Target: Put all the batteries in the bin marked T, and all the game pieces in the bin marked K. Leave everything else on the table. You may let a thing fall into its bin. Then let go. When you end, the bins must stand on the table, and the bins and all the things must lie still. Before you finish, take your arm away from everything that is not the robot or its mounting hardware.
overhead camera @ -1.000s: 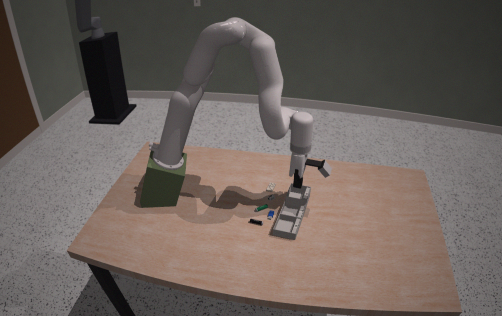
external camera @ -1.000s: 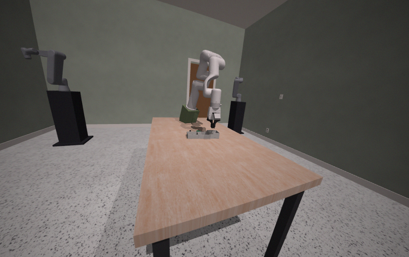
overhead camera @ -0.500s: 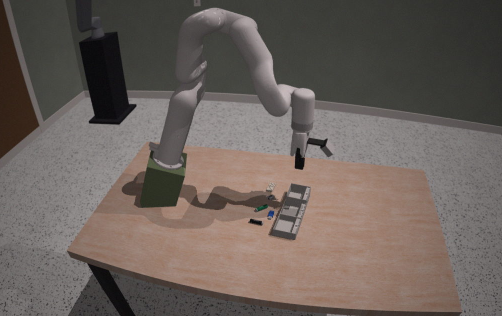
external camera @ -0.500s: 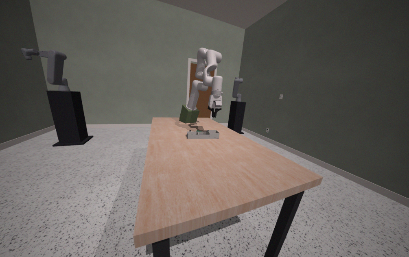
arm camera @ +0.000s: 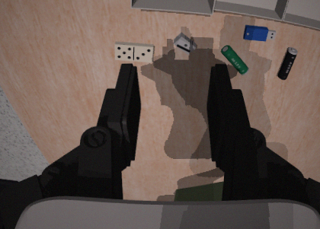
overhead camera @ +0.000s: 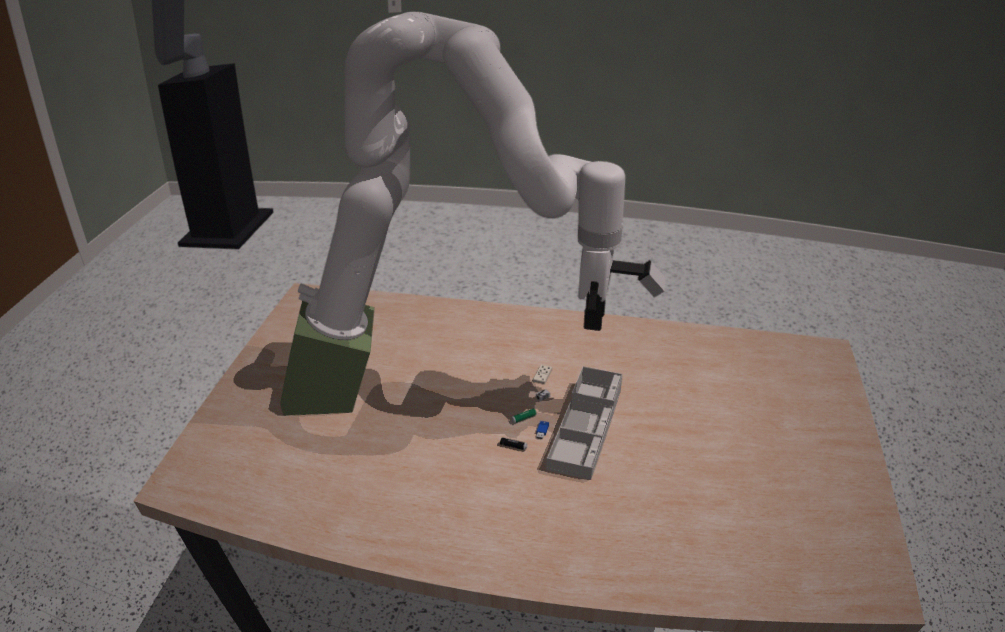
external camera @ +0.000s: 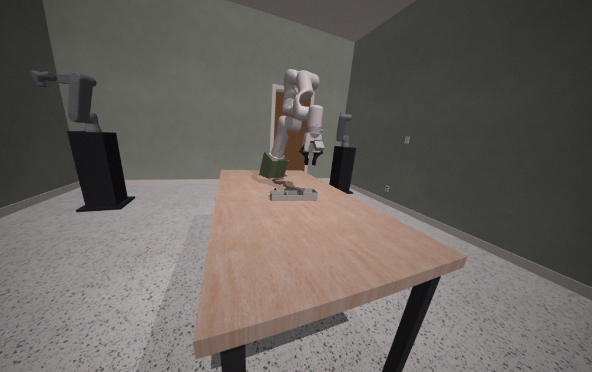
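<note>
Tool (overhead camera: 593,320) (external camera: 310,161) (arm camera: 174,84): parted, grasping nothing | domino (overhead camera: 542,373) (arm camera: 134,52): flat, rectangular | battery (overhead camera: 523,416) (arm camera: 235,59): green cylinder

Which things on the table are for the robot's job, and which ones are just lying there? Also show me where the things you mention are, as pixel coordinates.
For the job:
- green battery (overhead camera: 523,416) (external camera: 287,189) (arm camera: 235,59)
- black battery (overhead camera: 513,444) (external camera: 275,189) (arm camera: 287,63)
- domino (overhead camera: 542,373) (arm camera: 134,52)
- grey bins (overhead camera: 569,469) (external camera: 293,198) (arm camera: 173,4)

Just lying about:
- blue USB stick (overhead camera: 542,429) (arm camera: 256,33)
- small grey thing (overhead camera: 542,395) (arm camera: 185,43), maybe a sharpener
</note>
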Controlling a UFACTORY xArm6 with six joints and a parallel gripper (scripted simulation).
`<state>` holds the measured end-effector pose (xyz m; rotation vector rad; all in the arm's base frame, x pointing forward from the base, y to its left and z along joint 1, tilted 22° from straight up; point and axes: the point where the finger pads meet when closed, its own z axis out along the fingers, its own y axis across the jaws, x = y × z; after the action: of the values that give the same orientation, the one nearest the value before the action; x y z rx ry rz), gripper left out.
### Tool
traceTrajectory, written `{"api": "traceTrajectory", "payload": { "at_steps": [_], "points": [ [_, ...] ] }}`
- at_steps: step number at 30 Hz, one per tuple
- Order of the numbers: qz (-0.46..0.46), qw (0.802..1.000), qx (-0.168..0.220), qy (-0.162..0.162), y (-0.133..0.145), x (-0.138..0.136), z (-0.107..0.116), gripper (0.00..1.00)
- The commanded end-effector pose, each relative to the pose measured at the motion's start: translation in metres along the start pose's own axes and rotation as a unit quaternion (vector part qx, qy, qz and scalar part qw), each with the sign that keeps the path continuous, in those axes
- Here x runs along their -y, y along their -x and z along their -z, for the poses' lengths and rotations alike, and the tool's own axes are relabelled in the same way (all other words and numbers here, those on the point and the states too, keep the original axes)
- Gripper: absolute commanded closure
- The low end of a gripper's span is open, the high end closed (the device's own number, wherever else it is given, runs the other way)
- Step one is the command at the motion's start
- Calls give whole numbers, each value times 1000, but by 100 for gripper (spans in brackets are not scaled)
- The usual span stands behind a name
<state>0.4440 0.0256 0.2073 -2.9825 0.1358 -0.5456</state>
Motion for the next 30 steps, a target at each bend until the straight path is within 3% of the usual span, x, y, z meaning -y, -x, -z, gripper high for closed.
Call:
{"api": "traceTrajectory", "payload": {
  "at_steps": [1, 7, 9, 10, 13, 19, 24, 26, 27, 30],
  "points": [
    [78, 997, -3, -2, 19, 11, -23, 59],
    [195, 981, 0, 0, 50, 27, -59, 59],
    [195, 981, 0, 0, 50, 27, -59, 59],
    [249, 968, -1, -1, 55, 29, -65, 59],
    [288, 958, 1, 1, 71, 37, -83, 59],
    [399, 917, 2, 1, 102, 53, -118, 59],
    [489, 872, 5, 0, 102, 53, -118, 59],
    [489, 872, 5, 0, 102, 53, -118, 59],
    [535, 845, 2, 1, 102, 53, -118, 59],
    [570, 822, 1, 3, 102, 53, -118, 59]
  ]
}}
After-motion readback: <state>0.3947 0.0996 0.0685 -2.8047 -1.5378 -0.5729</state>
